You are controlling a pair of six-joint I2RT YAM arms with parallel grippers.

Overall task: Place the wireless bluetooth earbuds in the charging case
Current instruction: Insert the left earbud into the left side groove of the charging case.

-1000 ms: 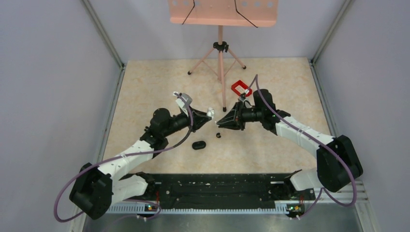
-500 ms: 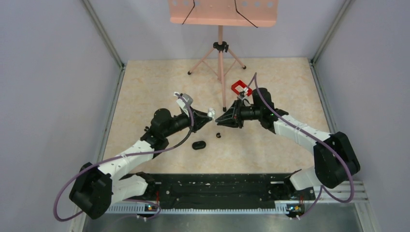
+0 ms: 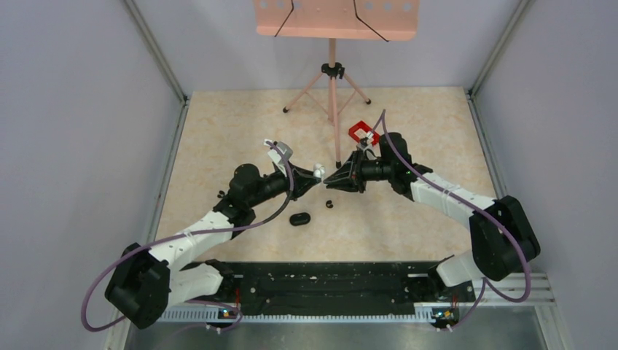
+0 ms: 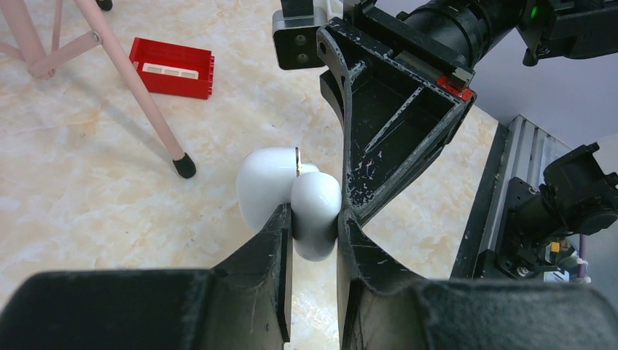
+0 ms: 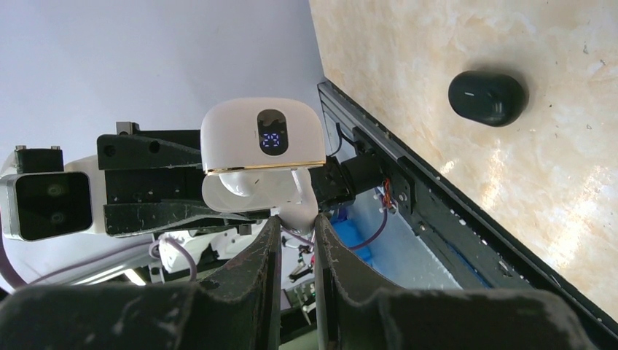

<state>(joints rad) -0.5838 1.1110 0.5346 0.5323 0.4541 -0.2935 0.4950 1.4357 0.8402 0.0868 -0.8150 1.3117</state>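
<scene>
My left gripper (image 4: 313,219) is shut on a white charging case (image 4: 315,211), held up above the table. The case (image 5: 262,138) is hinged open, with a gold rim and a lit display on its body. My right gripper (image 5: 294,222) is shut on the stem of a white earbud (image 5: 302,205) at the case's open mouth. Both grippers meet tip to tip (image 3: 321,175) in the top view. A glossy black oval case (image 3: 299,218) lies shut on the table below them, and a tiny black bud (image 3: 329,203) lies loose beside it.
A red rectangular frame (image 3: 362,133) lies behind the right arm. A pink stand (image 3: 333,80) has a leg foot (image 4: 184,165) close behind the held case. The black rail (image 3: 328,288) runs along the near edge. Grey walls enclose the table.
The right gripper has barely moved, and the tips still meet. The left arm has barely moved. The black case and bud lie where they were.
</scene>
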